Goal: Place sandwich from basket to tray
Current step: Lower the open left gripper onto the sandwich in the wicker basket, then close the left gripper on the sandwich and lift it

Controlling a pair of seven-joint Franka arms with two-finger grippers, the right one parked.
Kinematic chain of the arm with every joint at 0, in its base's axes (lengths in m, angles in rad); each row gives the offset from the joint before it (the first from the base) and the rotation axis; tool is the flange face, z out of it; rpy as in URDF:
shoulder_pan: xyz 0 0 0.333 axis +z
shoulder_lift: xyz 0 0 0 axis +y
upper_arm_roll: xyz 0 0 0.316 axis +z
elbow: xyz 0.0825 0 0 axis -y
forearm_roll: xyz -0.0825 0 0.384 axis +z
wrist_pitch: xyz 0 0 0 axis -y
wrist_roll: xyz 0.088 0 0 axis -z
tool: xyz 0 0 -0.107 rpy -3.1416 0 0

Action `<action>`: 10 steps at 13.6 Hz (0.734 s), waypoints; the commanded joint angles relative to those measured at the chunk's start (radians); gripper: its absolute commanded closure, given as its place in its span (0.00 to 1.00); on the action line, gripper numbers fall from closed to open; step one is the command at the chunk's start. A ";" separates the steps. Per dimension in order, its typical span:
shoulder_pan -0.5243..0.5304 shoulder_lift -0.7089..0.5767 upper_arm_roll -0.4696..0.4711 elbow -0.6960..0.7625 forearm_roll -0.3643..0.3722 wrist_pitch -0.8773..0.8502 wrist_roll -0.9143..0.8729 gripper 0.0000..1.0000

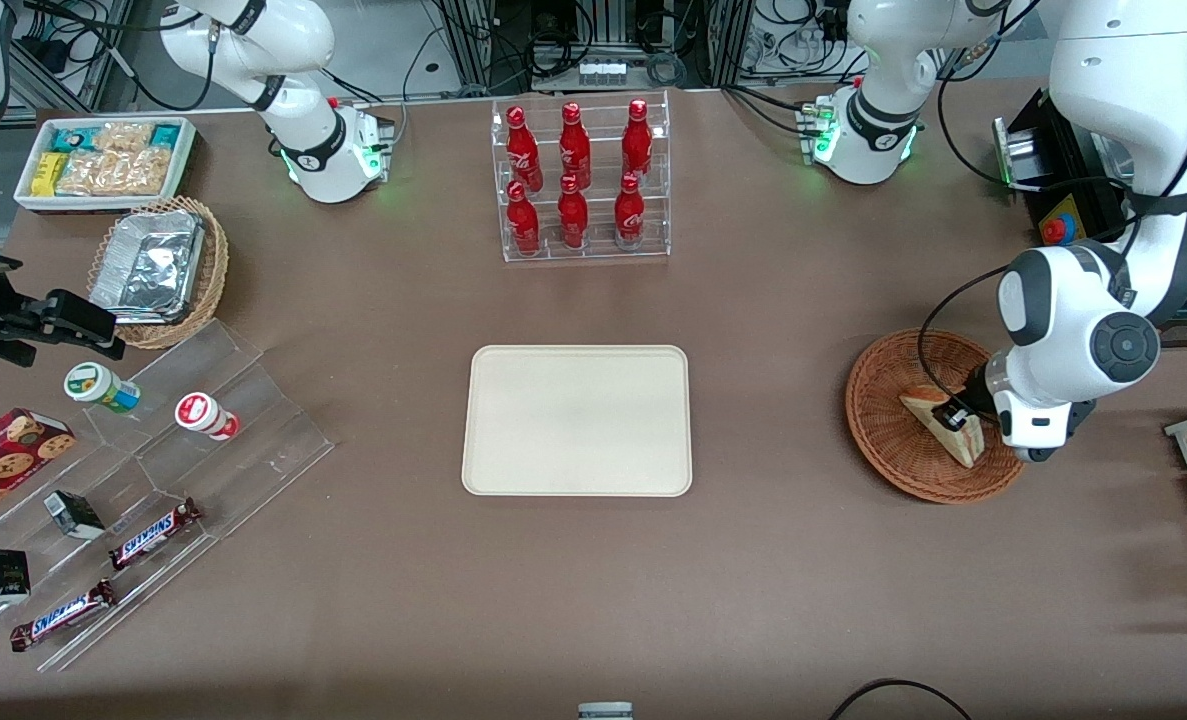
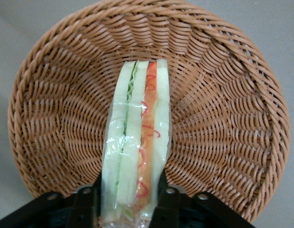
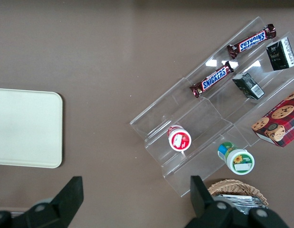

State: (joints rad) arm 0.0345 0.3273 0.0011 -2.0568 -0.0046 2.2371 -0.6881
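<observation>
The sandwich (image 1: 928, 408), a clear-wrapped wedge of white bread with red and green filling, lies in the round reddish-brown wicker basket (image 1: 868, 400) toward the working arm's end of the table. My left gripper (image 1: 956, 415) is down in the basket, with one finger against each flat side of the wedge. In the left wrist view the sandwich (image 2: 139, 137) stands on edge between the black fingers (image 2: 87, 199) of the gripper (image 2: 130, 204), over the basket's weave (image 2: 222, 118). The cream tray (image 1: 578, 420) lies bare at the table's middle and shows in the right wrist view too (image 3: 23, 128).
A clear rack of red bottles (image 1: 581, 180) stands farther from the camera than the tray. Toward the parked arm's end are a tan wicker basket with foil containers (image 1: 158, 270), a white snack bin (image 1: 103, 160) and an acrylic stand with snacks (image 1: 153, 480).
</observation>
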 commanded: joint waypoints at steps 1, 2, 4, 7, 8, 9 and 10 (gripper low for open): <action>-0.007 -0.013 0.000 0.047 0.009 -0.085 0.012 0.84; -0.019 -0.030 -0.003 0.064 0.009 -0.133 0.007 0.84; -0.086 -0.078 -0.004 0.083 0.008 -0.227 -0.020 0.84; -0.227 -0.152 -0.006 0.083 0.003 -0.275 -0.129 0.84; -0.301 -0.158 -0.006 0.086 0.008 -0.275 -0.151 0.84; -0.377 -0.155 -0.004 0.099 0.008 -0.269 -0.183 0.84; -0.439 -0.145 -0.004 0.125 0.008 -0.260 -0.223 0.84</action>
State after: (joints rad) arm -0.2834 0.1800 -0.0189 -1.9574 -0.0053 1.9785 -0.8394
